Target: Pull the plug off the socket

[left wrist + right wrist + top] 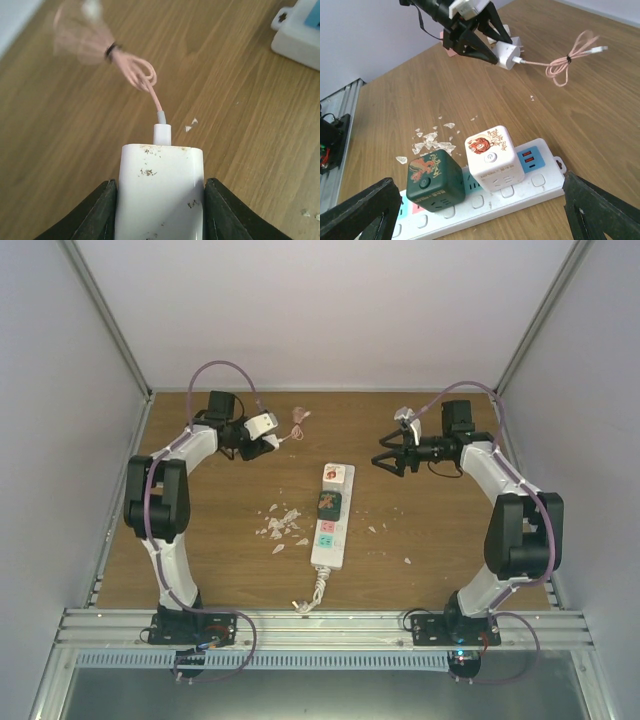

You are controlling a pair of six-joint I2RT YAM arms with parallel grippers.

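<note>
Two grippers: the left gripper (492,47) is seen over the far left of the worktop (430,530), the right gripper (383,464) over the far right.
Left grip: the plug (160,195), a white charger block, is clamped between the black fingers (95,215).
Plug position: it is held clear of the socket (330,538) and well apart from it, to its far left.
Cable: a pink cable (142,75) is seated in the plug's front end; its tied loops trail beyond.
Right grip: the jaws are spread wide and nothing is held.
Socket: it is laid lengthwise mid-worktop, its cord (318,590) toward the near edge.
Adapters: a white cube (493,157) and a green cube (434,182) are seated side by side on the socket.
Debris: white flakes (282,525) are scattered just left of the socket.
</note>
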